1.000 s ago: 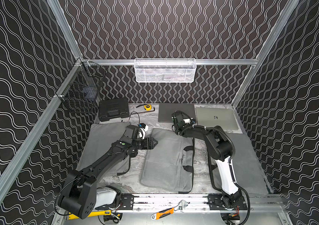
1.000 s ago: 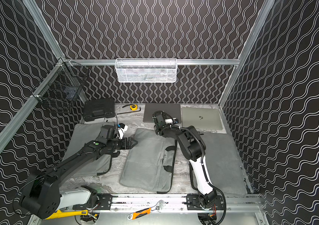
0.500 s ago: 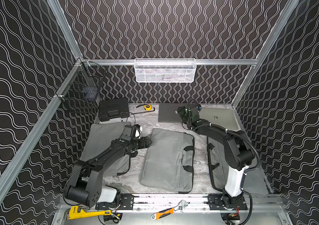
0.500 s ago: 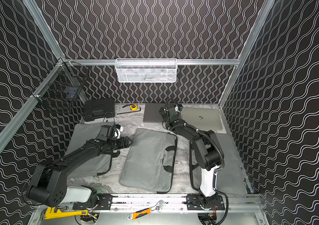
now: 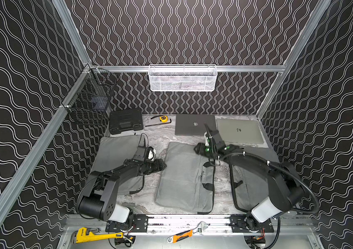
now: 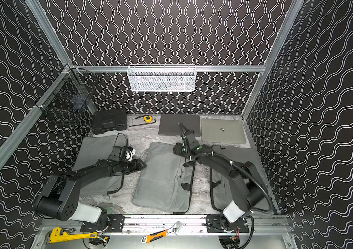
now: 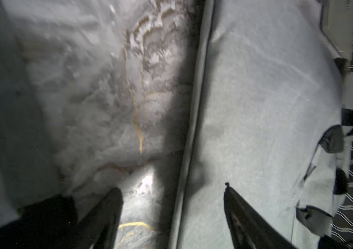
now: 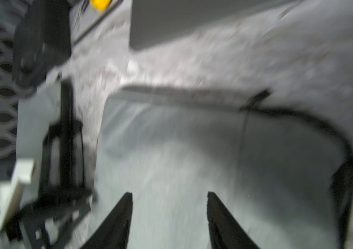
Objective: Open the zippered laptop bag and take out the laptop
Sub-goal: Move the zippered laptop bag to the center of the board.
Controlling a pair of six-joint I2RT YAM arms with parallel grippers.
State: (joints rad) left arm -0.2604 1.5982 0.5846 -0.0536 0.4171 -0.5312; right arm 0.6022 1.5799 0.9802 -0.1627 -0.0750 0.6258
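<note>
The middle bag (image 5: 184, 179) lies flat on the tabletop (image 5: 164, 135), between a left bag (image 5: 115, 155) and a right bag (image 5: 251, 189).

The left tool (image 5: 162, 166) sits low by the middle bag's left edge. In the left wrist view the left tool (image 7: 171, 187) is wide. One finger is over the tabletop, one is over the bag, and the bag's edge runs between them. It holds nothing.

The right tool (image 5: 196, 148) hangs over the far right corner of the middle bag. The right wrist view is blurry. There the right tool (image 8: 169, 193) is partly spread, with only gray bag cloth between its fingers. It holds nothing.

A dark laptop (image 5: 195, 125) and a silver laptop (image 5: 239, 131) lie shut, side by side, at the back of the tabletop.

I cannot tell if the bag's zipper is open.
</note>
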